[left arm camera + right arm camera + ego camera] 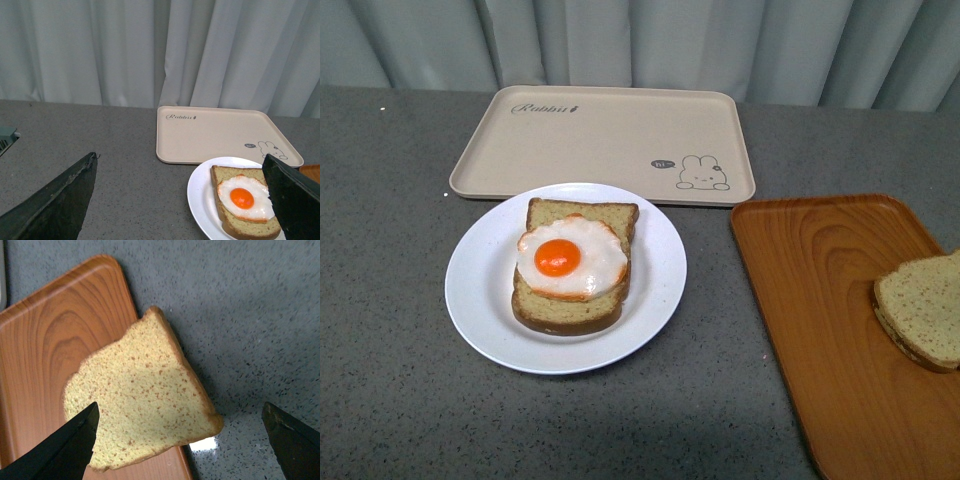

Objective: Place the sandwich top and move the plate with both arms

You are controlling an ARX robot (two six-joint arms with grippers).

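Note:
The sandwich top [923, 306] is a speckled tan slice lying on the right edge of the wood-grain tray [820, 330], partly overhanging it. From the right wrist view the slice [142, 405] lies below my open right gripper [182, 440], whose fingers [65, 447] straddle its corner. The white plate [480, 290] sits mid-table holding a bread slice with a fried egg [570, 258]. My open left gripper [182, 200] is held high and level, well back from the plate [200, 192]. Neither arm shows in the front view.
A beige rabbit-print tray [605, 140] lies behind the plate, touching its far rim. Grey speckled tabletop [390, 400] surrounds everything. Pale curtains [640, 40] hang along the back edge.

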